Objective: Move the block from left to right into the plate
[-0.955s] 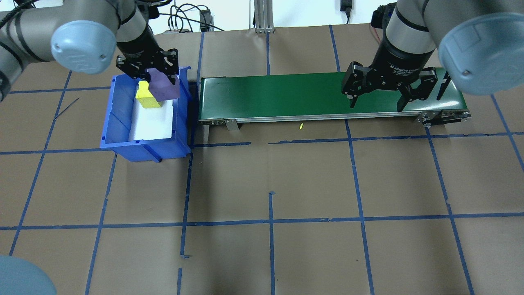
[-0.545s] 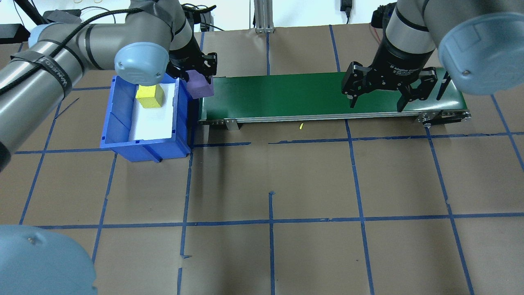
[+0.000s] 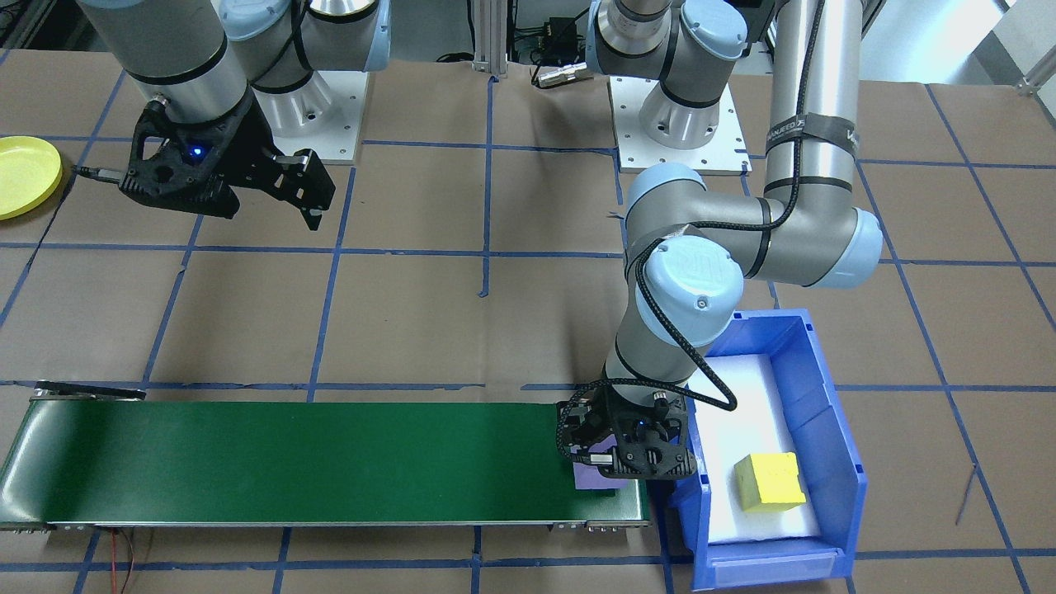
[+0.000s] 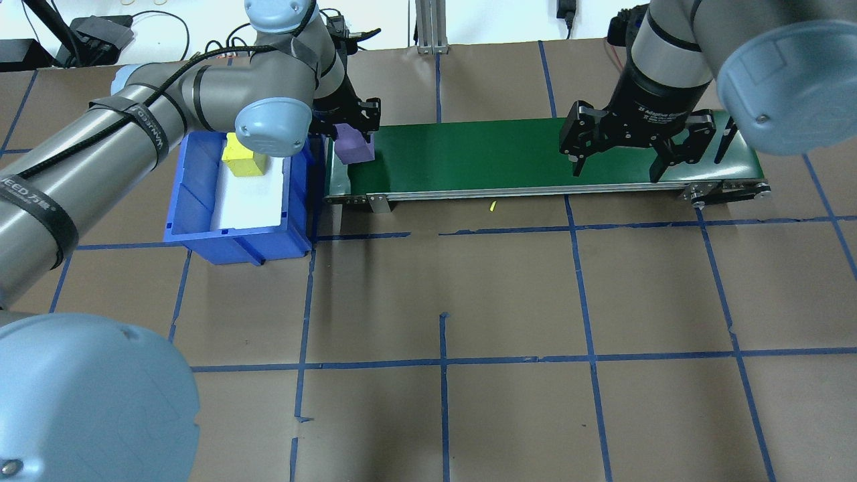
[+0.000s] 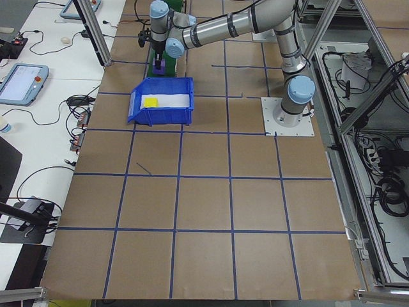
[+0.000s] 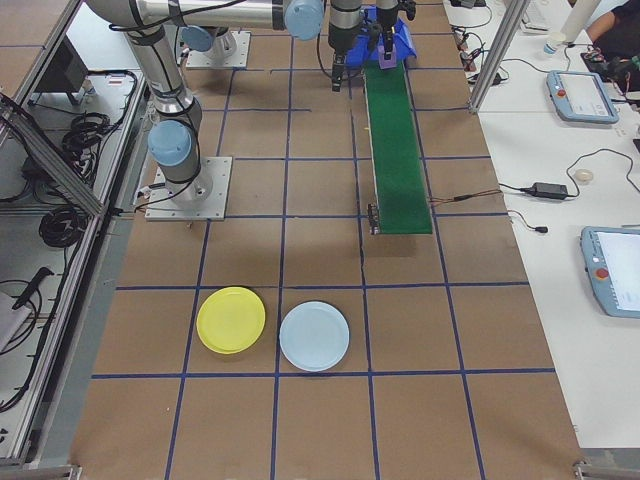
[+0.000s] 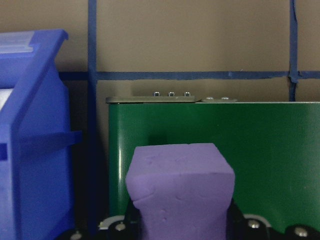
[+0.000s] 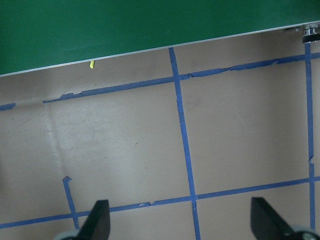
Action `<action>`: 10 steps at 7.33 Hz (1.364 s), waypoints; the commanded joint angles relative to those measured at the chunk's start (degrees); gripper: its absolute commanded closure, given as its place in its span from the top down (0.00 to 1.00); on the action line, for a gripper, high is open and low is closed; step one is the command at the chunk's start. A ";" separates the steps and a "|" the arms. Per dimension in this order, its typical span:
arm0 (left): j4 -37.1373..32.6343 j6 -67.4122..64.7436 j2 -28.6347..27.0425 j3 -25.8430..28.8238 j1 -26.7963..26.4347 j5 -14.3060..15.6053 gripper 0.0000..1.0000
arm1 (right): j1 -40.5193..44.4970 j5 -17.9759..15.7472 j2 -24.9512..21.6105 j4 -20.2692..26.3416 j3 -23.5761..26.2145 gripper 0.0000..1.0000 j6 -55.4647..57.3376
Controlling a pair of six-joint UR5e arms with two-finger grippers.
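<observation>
- Left pincer (image 4: 355, 130) letting go of purple block (image 4: 353, 148), at belt (image 4: 509, 155) end beside bin (image 4: 201, 227).
- Right pincer (image 4: 616, 167) spread apart over table beside belt.
- Plate (image 3: 25, 175) well apart.

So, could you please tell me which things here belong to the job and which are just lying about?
In the job:
purple block
left gripper
right gripper
green conveyor belt
blue bin
yellow plate

Lying about:
yellow block
light-blue plate
</observation>
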 commanded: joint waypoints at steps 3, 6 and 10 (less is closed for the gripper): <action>-1.37 0.21 3.19 -0.71 -0.22 -0.77 0.99 | -0.45 2.69 9.17 -12.70 -1.75 1.00 -2.66; -10.43 0.73 8.58 -0.18 5.89 1.95 1.00 | -0.54 5.08 19.70 -19.41 -8.67 1.00 -2.76; -7.99 9.86 1.39 4.54 12.44 2.05 1.00 | -0.54 13.61 26.58 -22.48 -12.75 1.00 -2.93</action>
